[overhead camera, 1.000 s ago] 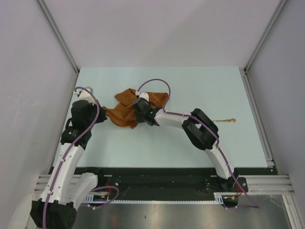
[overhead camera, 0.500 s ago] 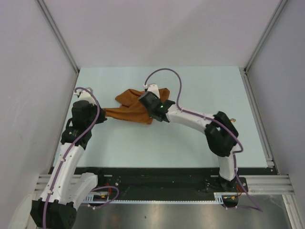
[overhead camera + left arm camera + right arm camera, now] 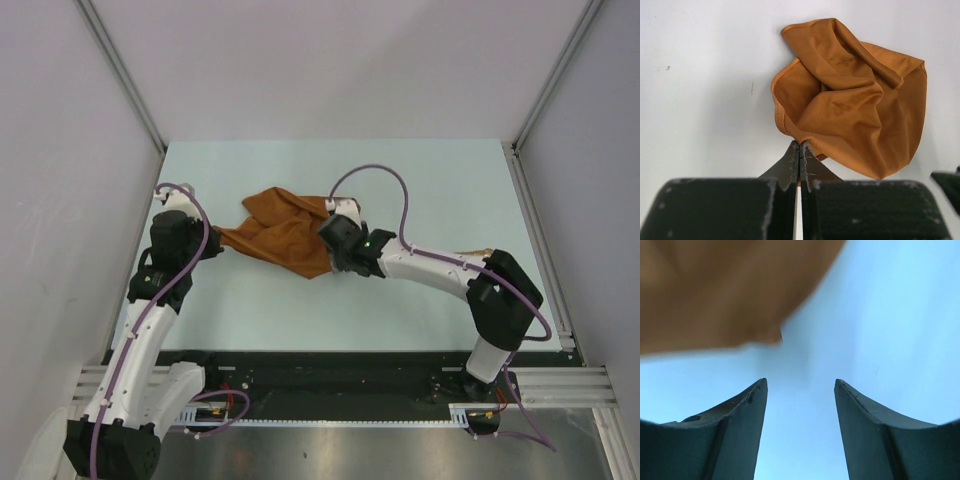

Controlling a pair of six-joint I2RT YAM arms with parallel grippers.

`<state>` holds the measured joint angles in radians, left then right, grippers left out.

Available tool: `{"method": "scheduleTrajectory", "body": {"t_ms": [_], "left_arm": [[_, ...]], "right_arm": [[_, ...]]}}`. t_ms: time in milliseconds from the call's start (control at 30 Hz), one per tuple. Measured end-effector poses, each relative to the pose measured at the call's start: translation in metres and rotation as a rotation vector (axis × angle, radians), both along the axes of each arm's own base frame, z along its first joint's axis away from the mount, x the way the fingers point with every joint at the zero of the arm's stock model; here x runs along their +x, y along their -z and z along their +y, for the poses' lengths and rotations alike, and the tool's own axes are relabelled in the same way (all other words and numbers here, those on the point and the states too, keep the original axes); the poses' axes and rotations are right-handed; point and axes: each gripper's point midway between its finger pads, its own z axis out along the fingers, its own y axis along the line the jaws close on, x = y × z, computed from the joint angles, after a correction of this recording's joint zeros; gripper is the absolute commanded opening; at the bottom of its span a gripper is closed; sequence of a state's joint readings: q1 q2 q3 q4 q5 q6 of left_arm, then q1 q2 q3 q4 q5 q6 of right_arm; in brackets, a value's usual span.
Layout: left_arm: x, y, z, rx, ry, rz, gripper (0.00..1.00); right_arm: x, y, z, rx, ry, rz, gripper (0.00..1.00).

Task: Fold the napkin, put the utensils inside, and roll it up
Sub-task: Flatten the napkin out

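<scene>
One crumpled rust-orange napkin (image 3: 280, 232) sits left of centre on the pale table (image 3: 430, 190), its left corner pinched tight by the fully closed left gripper (image 3: 799, 150), while the right gripper (image 3: 801, 382) just hangs spread apart with nothing in it, right off the cloth's right edge.
</scene>
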<state>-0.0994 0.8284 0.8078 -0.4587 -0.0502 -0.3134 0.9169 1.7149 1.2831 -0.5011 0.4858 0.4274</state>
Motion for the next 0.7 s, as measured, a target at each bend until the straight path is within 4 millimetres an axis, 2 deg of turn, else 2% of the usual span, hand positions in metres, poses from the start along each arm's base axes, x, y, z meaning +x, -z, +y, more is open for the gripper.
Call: {"method": "scheduleTrajectory", "body": {"t_ms": [100,200,267,500,700], "left_arm": [[0.000,0.000,0.000,0.000,0.000,0.000,0.00],[0.000,0.000,0.001,0.000,-0.002,0.000,0.01],[0.000,0.000,0.001,0.000,-0.002,0.001,0.01],[0.000,0.001,0.001,0.000,-0.003,0.003,0.00],[0.000,0.002,0.001,0.000,-0.004,0.005,0.00]], "right_arm": [[-0.039,0.054,-0.016,-0.038,-0.032,0.144,0.61],[-0.061,0.077,-0.020,-0.034,-0.051,0.219,0.61],[-0.065,0.081,-0.014,-0.006,-0.063,0.230,0.61],[-0.039,0.074,0.016,0.101,-0.073,0.163,0.61],[-0.014,0.089,0.020,0.111,-0.054,0.159,0.60]]}}
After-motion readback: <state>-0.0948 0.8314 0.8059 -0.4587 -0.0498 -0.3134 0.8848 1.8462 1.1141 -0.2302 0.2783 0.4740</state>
